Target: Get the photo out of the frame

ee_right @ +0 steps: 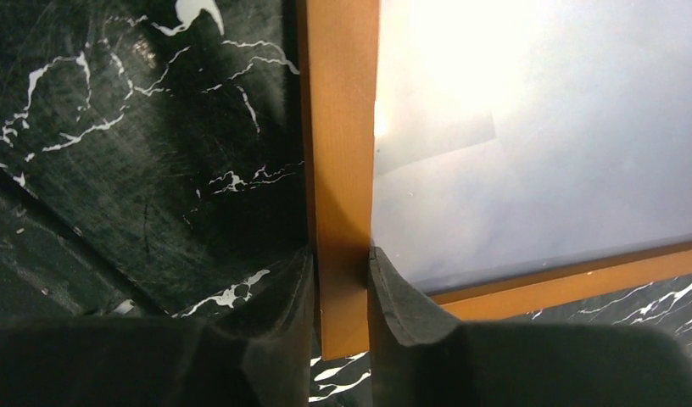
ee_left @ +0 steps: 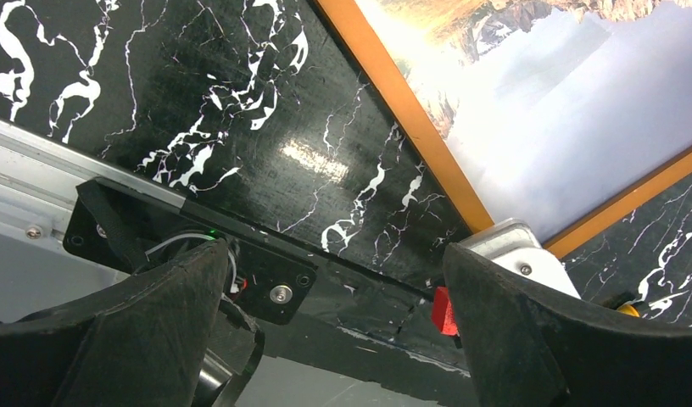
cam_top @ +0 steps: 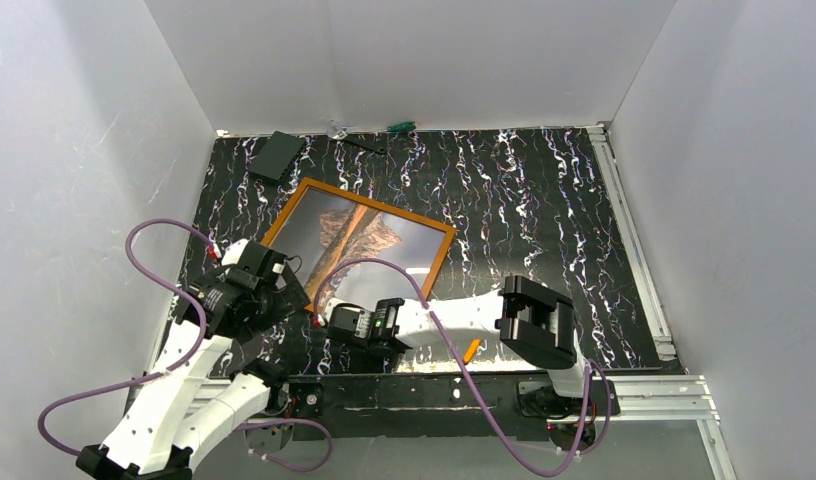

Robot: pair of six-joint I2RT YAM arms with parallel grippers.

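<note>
The frame (cam_top: 442,262), a thin orange-brown wooden border, lies skewed on the black marbled table with the photo (cam_top: 369,240) inside it. My right gripper (cam_top: 329,320) is shut on the frame's rail (ee_right: 338,170) at its near corner, one finger outside and one on the photo's (ee_right: 538,144) pale sky side. My left gripper (cam_top: 289,288) is open and empty just left of that corner. In the left wrist view the gripper (ee_left: 338,288) hangs over the table's front edge, with the frame rail (ee_left: 410,119) and photo (ee_left: 563,110) at upper right.
A black box (cam_top: 276,156) sits at the back left. A green-handled tool (cam_top: 399,126) and a clear item (cam_top: 336,128) lie by the back wall. A small orange piece (cam_top: 471,350) lies near the front edge. Aluminium rails (cam_top: 634,250) border the right side.
</note>
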